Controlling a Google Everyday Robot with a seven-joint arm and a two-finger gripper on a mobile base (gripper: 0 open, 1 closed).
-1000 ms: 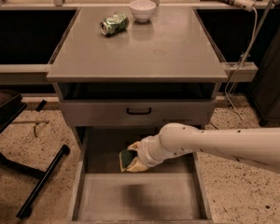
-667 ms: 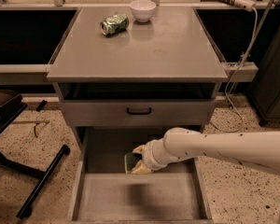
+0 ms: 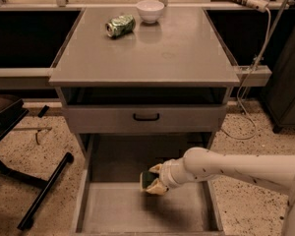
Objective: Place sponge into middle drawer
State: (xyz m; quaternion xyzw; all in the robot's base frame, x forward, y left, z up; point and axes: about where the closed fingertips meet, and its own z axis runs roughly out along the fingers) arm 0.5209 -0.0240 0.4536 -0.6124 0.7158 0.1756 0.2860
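Grey middle drawer (image 3: 104, 211) stands pulled out at the 6 o'clock position of the scene, below the closed drawer front (image 3: 145, 119) with its black handle (image 3: 146, 117).

1. Arm (image 3: 236, 168): white, enters from 3 o'clock and reaches toward 9 o'clock over the open tray.
2. Gripper (image 3: 152, 180): positioned over the rear half of the tray, near its middle and roughly midway between the side walls.
3. Fingers (image 3: 156, 168): clamped on the sponge (image 3: 147, 179), one above it and one below.
4. Sponge: held inside the tray outline, dark green face toward 9 o'clock, yellow edge showing along its left and lower sides. Contact with the tray floor cannot be determined; a dark shadow lies on the floor toward 6 o'clock of it.

Cabinet top (image 3: 152, 53): a crushed green can (image 3: 120, 25) lies on its side at 11 o'clock, and a white bowl (image 3: 150, 10) stands upright at 12 o'clock, just beside the can but apart from it. A black chair base (image 3: 44, 188) occupies the floor at 9 o'clock.
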